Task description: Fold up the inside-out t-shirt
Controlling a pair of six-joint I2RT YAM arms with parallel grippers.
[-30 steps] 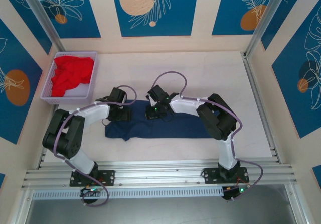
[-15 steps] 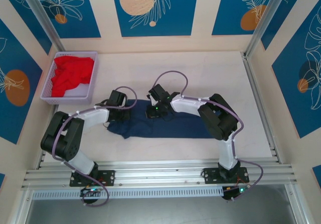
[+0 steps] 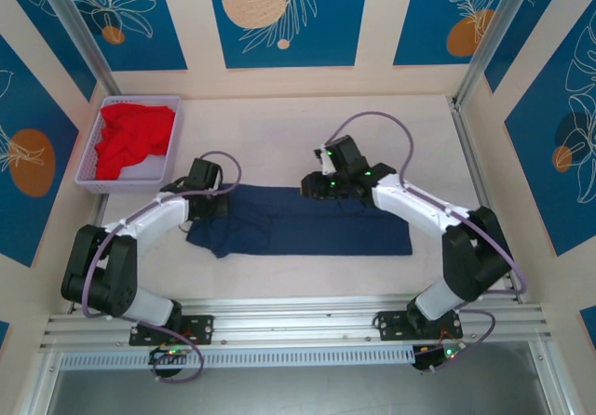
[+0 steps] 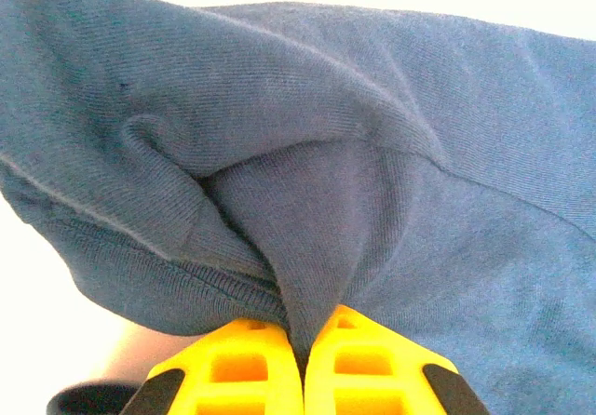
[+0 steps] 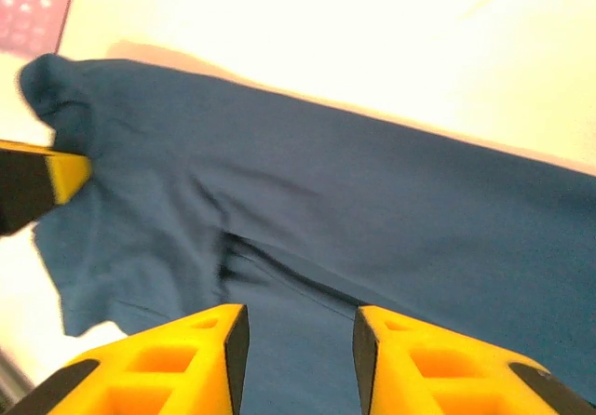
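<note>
While the navy t-shirt [image 3: 307, 234] lies as a long band across the near middle of the table [image 3: 391, 127], the left gripper [image 3: 207, 203] pinches a fold at its left end, fingers [image 4: 233, 368] pressed together on cloth. The right gripper [image 3: 315, 188] hovers at the band's far edge, fingers [image 5: 186, 359] spread apart. A basket [image 3: 112, 188] holding a red garment [image 3: 130, 136] sits far left.

The t-shirt [image 3: 307, 234] is plain navy blue. The left pincer [image 4: 304, 341] has bright yellow fingers with black patches, and the right pincer [image 5: 300, 327] is the same yellow. Beyond the left pincer, a red garment [image 3: 130, 136] lies in a lilac basket [image 3: 112, 188]. The counter [image 3: 391, 136] is cream.
</note>
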